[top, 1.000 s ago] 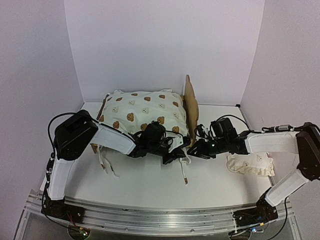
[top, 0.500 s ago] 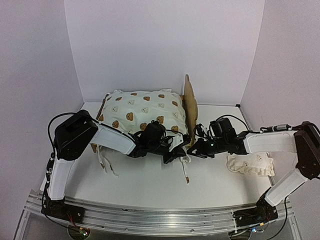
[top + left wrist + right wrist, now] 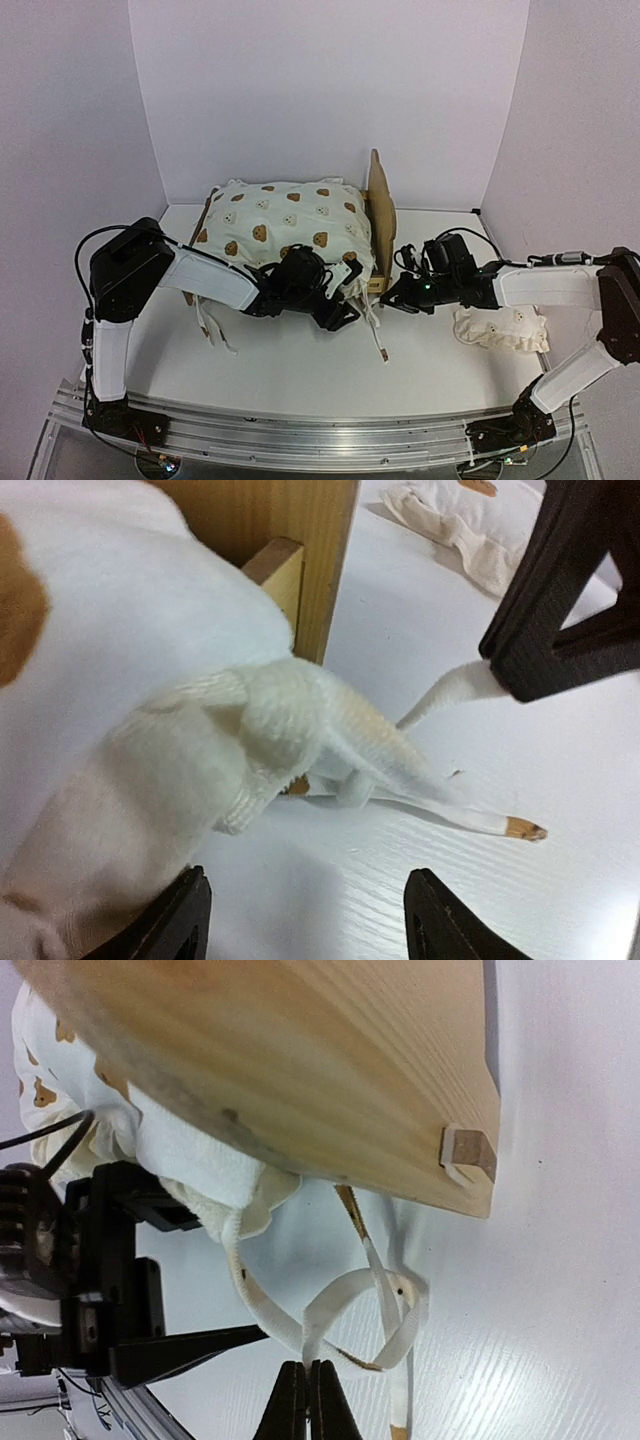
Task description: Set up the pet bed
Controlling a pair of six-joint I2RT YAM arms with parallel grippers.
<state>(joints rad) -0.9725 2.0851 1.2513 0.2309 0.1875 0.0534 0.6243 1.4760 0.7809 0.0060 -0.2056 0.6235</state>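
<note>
The pet bed (image 3: pixel 381 208) stands at the back middle, its plywood headboard upright on the right side. A cream bear-print cushion (image 3: pixel 285 225) lies on it. My left gripper (image 3: pixel 340 305) is open at the cushion's front right corner (image 3: pixel 150 680), and nothing lies between its fingers (image 3: pixel 190 920). My right gripper (image 3: pixel 308 1370) is shut on a looped white tie (image 3: pixel 340 1295) hanging from that corner, just below the headboard's edge (image 3: pixel 300 1070). The tie's free end (image 3: pixel 382 345) lies on the table.
A small ruffled bear-print pillow (image 3: pixel 500 328) lies on the table at the right, beside the right forearm. More ties (image 3: pixel 212 330) trail from the cushion's front left. White walls close in the back and both sides.
My left gripper has opened and drawn back to the left from the cushion's corner. My right gripper has shut on the tie. The tie's free end has shifted a little right.
</note>
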